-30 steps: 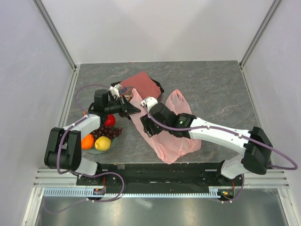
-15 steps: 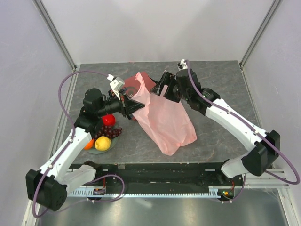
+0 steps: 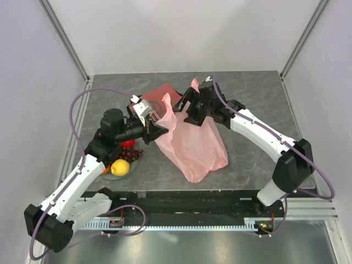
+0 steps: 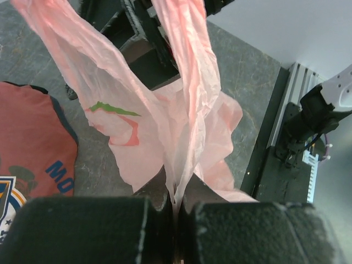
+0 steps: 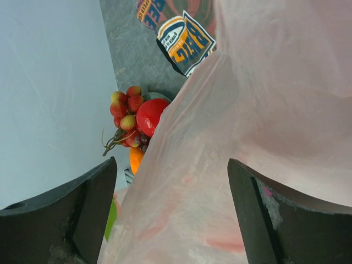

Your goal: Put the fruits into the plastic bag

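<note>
Now: opening the plastic bag [image 3: 192, 146]; loading not begun, I'd judge.
L gripper [image 4: 175, 201]: shut tight on a fold of bag film, pinched btw the pads, holding that edge up off the table [image 3: 258, 99].
R gripper [image 5: 171, 165]: jaws wide apart, pink film lying across the gap; not clamped on it as far as wrist view shows.
Bag: top end lifted btw both arms mid-table, one handle loop [image 3: 193, 85] sticking up by R wrist, bottom end resting on table nearer the bases.
Fruits [image 3: 124, 157]: on pale green plate [image 3: 113, 177], L-near side, just beside bag: apple [image 3: 127, 144], grapes [image 3: 131, 154], lemon [image 3: 120, 166], orange [image 5: 136, 158], strawberry-like pieces [image 5: 124, 104].
Other: red printed cloth [image 3: 165, 93] at far side of bag's top end.
Next, prob.: R closes on opposite rim/handle and draws away from L so mouth gapes; then one arm has to free up for fruit.
Watch: thin film slips; mouth may collapse once one side lets go.
</note>
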{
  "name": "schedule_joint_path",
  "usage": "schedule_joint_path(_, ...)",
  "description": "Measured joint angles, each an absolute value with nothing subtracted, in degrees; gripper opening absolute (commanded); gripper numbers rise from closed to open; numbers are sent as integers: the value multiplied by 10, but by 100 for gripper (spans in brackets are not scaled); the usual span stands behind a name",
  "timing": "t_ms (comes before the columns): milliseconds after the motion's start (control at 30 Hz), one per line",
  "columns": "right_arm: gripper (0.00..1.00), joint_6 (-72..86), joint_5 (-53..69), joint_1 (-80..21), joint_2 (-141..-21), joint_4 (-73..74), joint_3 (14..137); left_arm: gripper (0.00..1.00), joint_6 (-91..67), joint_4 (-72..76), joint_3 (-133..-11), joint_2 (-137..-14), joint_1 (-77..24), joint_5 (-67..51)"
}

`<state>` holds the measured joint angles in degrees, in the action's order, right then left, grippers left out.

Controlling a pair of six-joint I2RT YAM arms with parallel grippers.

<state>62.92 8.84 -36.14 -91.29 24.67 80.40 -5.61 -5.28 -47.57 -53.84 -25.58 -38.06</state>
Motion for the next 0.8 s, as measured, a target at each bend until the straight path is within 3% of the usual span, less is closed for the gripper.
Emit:
schedule_joint_path(33, 81, 634, 91, -362, -916, 249, 804, 2, -47, -60, -476, -537, -263, -375)
schedule_joint_path(67, 66, 639, 92, -362, -919, 253, 804, 2, -35, -69, -476, -535, -273, -364)
schedule_joint_path(167, 57, 648, 93, -361, -925, 258, 804, 2, -5, -94, -479, -530, -304, -341)
schedule_joint_path(233, 58, 653, 93, -361, -929, 260, 804, 2, 12, -107, -483, -530, -322, -326)
schedule_joint_path(367, 69, 654, 101, -361, -947, 262, 812, 2, 36, -119, -490, -530, -358, -300)
schedule_joint_path(433, 68, 654, 107, -361, -958, 262, 817, 2, 44, -121, -494, -533, -370, -291)
schedule_joint_path(533, 47, 655, 108, -361, -965, 263, 818, 2, 57, -123, -502, -543, -380, -280)
schedule_joint_path(567, 31, 652, 110, -361, -965, 264, 818, 2, 61, -124, -503, -545, -380, -275)
schedule_joint_path(633, 14, 651, 114, -361, -966, 264, 820, 2, 65, -124, -506, -549, -382, -270)
schedule_joint_path(667, 1, 650, 117, -361, -967, 264, 823, 4, 68, -125, -507, -550, -383, -269)
schedule_joint_path(700, 0, 648, 119, -361, -971, 263, 829, 12, 69, -125, -508, -550, -384, -268)
schedule_joint_path(733, 0, 643, 121, -359, -974, 263, 838, 38, 70, -126, -508, -550, -384, -265)
schedule_joint_path(800, 0, 636, 123, -353, -981, 260, 858, 61, 71, -126, -509, -550, -385, -253)
